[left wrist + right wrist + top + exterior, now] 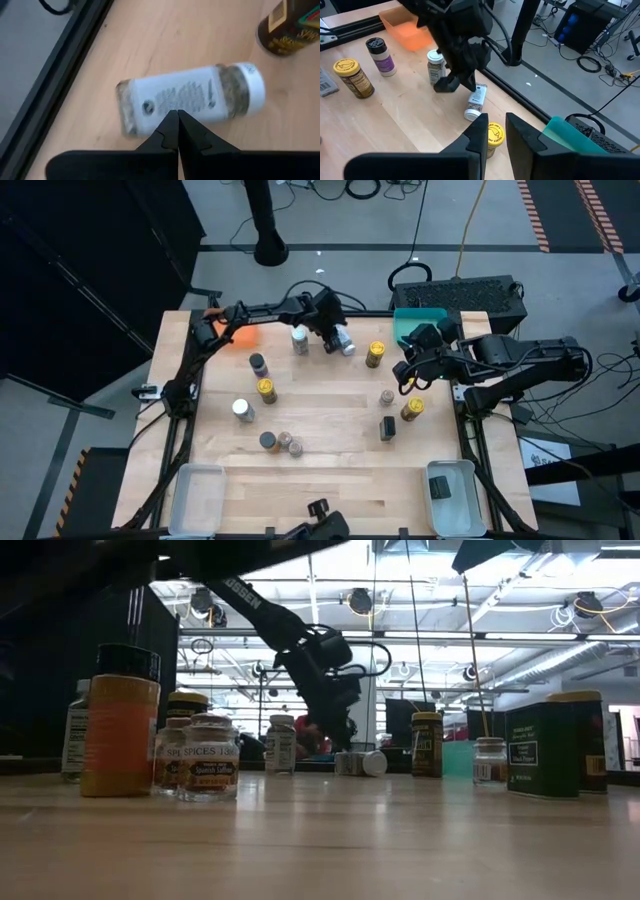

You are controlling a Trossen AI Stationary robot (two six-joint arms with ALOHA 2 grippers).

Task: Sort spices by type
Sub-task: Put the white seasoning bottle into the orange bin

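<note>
A pale spice jar (190, 97) with a white cap lies on its side on the wooden table (330, 470) near the far edge. My left gripper (177, 116) is shut, and its tips point steeply down at the jar's label. A white-topped jar (300, 340) stands just left of it, and a gold-lidded jar (376, 355) stands to its right. My right gripper (496, 122) hangs raised over the table's right side. A narrow gap shows between its fingers, with nothing in it. Several more jars stand across the table's middle. My left gripper's shut tips sit in front of the middle of the lying jar's label (175, 102), coming from above at a slant. I cannot tell whether they touch the jar. The jar lies flat on the table.
An orange tray (240, 335) sits at the far left and a teal tray (420, 320) at the far right. Clear trays sit at the near left (197, 495) and near right (450, 495) corners. A dark green tin (387, 427) stands right of centre.
</note>
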